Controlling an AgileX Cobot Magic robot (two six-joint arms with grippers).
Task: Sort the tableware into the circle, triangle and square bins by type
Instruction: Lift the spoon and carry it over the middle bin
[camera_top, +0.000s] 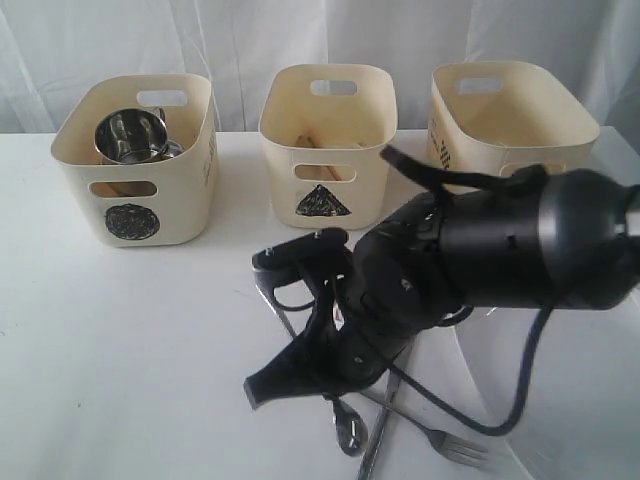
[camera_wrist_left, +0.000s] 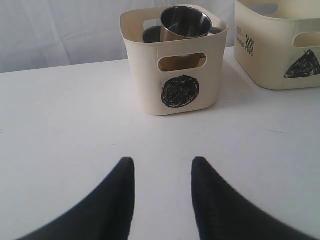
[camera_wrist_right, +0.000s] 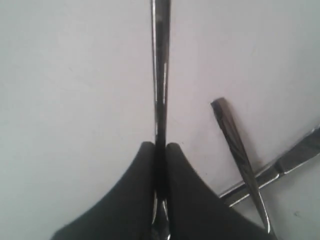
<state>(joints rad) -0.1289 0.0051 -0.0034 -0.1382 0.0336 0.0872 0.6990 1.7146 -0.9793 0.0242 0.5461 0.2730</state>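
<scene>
Counts three cream bins across the back of the white desk (camera_top: 120, 350): leftmost the circle bin (camera_top: 135, 175) with a scribbled black disc, in the middle the triangle bin (camera_top: 325, 150), rightmost a third bin (camera_top: 510, 115) with its front mark hidden behind the arm. Finds one shiny steel mug (camera_wrist_left: 186, 22) riding high in the circle bin, a second steel rim (camera_wrist_left: 150, 34) just behind it, and a wooden piece (camera_top: 312, 140) in the triangle bin. Shows the left hand (camera_wrist_left: 162, 162) over bare desk before the circle bin, fingers apart, gripping nothing. Counts three steel utensils at the front under the right arm, among them a spoon bowl (camera_top: 348, 432) and a fork (camera_top: 455, 447). Shows the right hand (camera_wrist_right: 160, 147) pinched tight on one slim steel handle (camera_wrist_right: 161, 75), edge-on; it is the spoon's.
</scene>
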